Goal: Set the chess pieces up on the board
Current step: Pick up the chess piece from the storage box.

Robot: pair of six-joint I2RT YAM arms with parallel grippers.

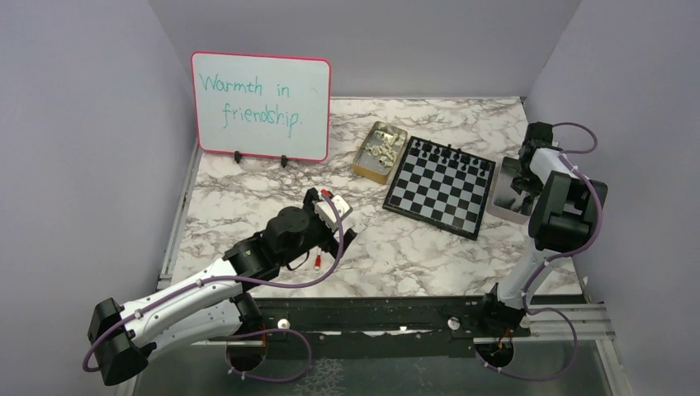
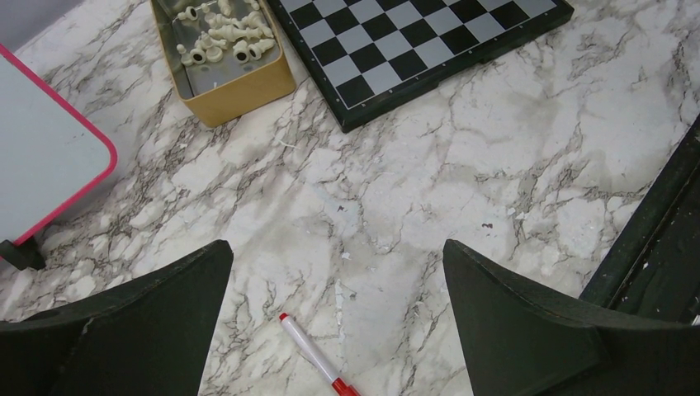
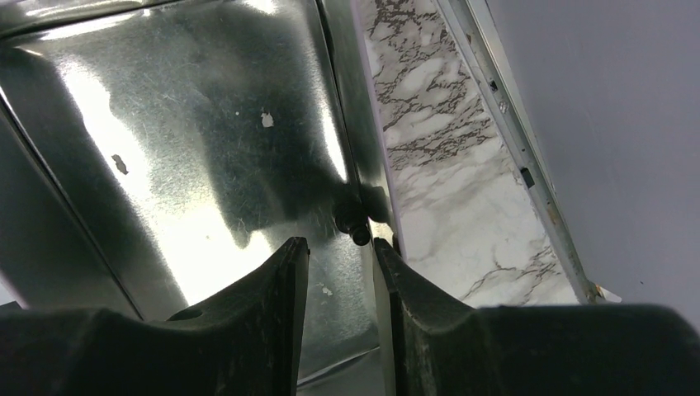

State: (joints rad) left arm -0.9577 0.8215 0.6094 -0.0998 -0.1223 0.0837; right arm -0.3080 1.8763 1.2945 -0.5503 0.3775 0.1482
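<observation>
Left gripper point(image 2: 337, 247) is spread wide; right gripper point(image 3: 340, 242) — narrowly parted — is shown in silver tin point(image 3: 165, 124) by black piece point(image 3: 358, 227). Gold tin point(image 2: 248, 91): cream pieces point(image 2: 223, 33).

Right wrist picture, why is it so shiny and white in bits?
Right wrist view: light glares off the bare metal tin, bleaching streaks white beside dark patches. Left wrist view: soft, even light on the marble table, no glare. Top view: the board looks sharp.

Soft, even light, sharp focus — though glare and dark shadow streak the metal tin point(image 3: 124, 124) beneath the right gripper point(image 3: 340, 247).
</observation>
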